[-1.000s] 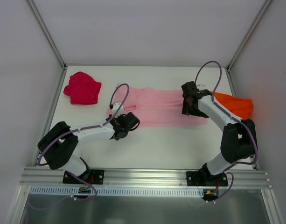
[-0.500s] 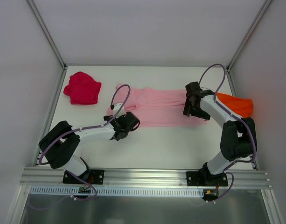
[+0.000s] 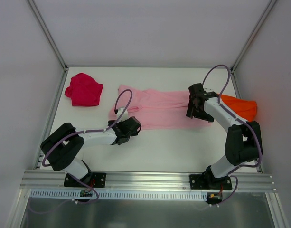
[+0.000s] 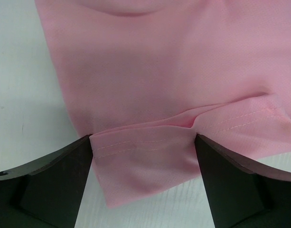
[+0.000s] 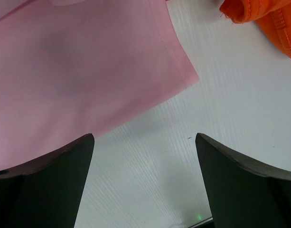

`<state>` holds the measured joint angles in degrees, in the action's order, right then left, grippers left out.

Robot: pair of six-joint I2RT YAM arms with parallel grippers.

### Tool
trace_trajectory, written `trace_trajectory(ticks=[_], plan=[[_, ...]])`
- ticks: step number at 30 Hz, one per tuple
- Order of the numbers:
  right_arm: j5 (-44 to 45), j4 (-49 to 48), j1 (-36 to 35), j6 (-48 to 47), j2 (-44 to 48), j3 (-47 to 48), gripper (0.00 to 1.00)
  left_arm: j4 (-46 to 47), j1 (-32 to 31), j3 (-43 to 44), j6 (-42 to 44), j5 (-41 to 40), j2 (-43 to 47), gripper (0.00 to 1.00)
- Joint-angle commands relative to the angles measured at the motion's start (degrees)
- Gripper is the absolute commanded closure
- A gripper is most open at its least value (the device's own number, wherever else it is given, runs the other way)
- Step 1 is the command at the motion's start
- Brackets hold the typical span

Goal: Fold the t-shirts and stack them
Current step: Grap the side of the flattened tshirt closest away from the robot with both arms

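The light pink t-shirt [image 3: 159, 107] lies stretched across the table [image 3: 173, 147]; folding it looks like the step in hand. Its 7 o'clock hem corner sits between the spread jaws of the left gripper [image 4: 144, 142], which next needs to pinch it. The right gripper [image 5: 144, 142], likewise spread and empty, hovers by the 4 o'clock corner.

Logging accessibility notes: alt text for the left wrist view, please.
A light pink t-shirt fills most of the frame, its folded, stitched hem lying between the dark jaws of the open left gripper. The white table shows at left and below.
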<state>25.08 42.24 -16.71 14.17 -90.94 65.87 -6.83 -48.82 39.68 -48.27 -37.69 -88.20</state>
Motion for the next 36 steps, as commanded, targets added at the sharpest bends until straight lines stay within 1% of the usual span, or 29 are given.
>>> trace_trajectory(ticks=[1,2,3,4,7,8,9,10,11,15,18,19,20,21,23,25,26,30,36], plan=[[1.8,0.0,-0.6,0.3,2.5,0.0,0.06,3.2,-0.5,-0.9,0.5,1.1,0.7,0.15],[1.7,-0.1,-0.6,0.3,2.4,0.0,0.06,3.4,-0.5,-1.0,0.6,1.1,0.8,0.18],[1.7,-0.2,-0.7,0.2,1.9,0.0,0.07,3.6,-0.5,-1.1,0.7,1.0,0.9,0.24],[1.8,-0.3,-0.7,0.4,1.6,-0.1,0.06,3.7,-0.5,-1.2,0.7,1.0,1.1,0.4],[1.6,-0.5,-0.8,0.4,0.4,0.0,0.06,3.9,-0.5,-1.6,0.6,1.1,1.4,0.63],[1.6,-0.6,-0.8,0.5,0.1,0.1,0.06,4.0,-0.5,-1.7,0.6,1.2,1.5,0.76],[1.6,-0.5,-0.9,0.4,0.1,0.3,0.06,3.6,-0.5,-1.7,0.6,1.1,1.5,0.82],[1.6,-0.5,-1.0,0.4,0.2,0.2,0.06,3.6,-0.5,-1.8,0.5,1.0,1.6,0.87],[1.6,-0.5,-1.0,0.5,0.3,0.2,0.06,3.6,-0.5,-2.0,0.4,0.9,1.7,0.94],[2.2,-0.3,-1.2,0.6,0.8,0.4,0.06,2.4,-0.5,-2.0,-0.4,0.2,2.5,0.99],[3.5,0.3,-1.2,1.4,0.1,0.3,0.06,0.6,-0.5,-2.0,-1.1,-0.6,3.5,0.99],[3.7,0.6,-1.1,1.6,-0.3,0.7,0.06,-0.1,-0.5,-2.1,-1.2,-0.7,3.8,0.9],[3.9,1.1,-1.2,1.6,-0.8,0.9,0.06,-0.2,-0.6,-2.2,-1.6,-1.0,4.2,0.73],[3.7,1.1,-1.3,1.6,-1.0,1.0,0.06,-0.5,-0.6,-2.6,-1.7,-1.2,4.7,0.61],[3.7,1.1,-1.5,1.7,-1.0,1.3,0.06,-1.0,-0.6,-2.7,-2.2,-1.8,5.0,0.53],[3.6,0.7,-1.7,1.5,-0.8,1.4,0.06,-1.8,-0.6,-2.4,-2.5,-2.0,5.1,0.34],[3.7,0.9,-1.9,1.5,-0.9,1.6,0.06,-2.4,-0.6,-2.3,-3.1,-2.4,5.1,0.33],[4.1,0.9,-2.1,1.2,-1.1,1.8,0.06,-2.5,-0.6,-2.1,-3.3,-2.3,4.4,0.36],[4.1,0.7,-2.4,1.0,-1.3,1.6,0.06,-4.1,-0.7,-3.0,-5.8,-2.9,6.5,0.36]])
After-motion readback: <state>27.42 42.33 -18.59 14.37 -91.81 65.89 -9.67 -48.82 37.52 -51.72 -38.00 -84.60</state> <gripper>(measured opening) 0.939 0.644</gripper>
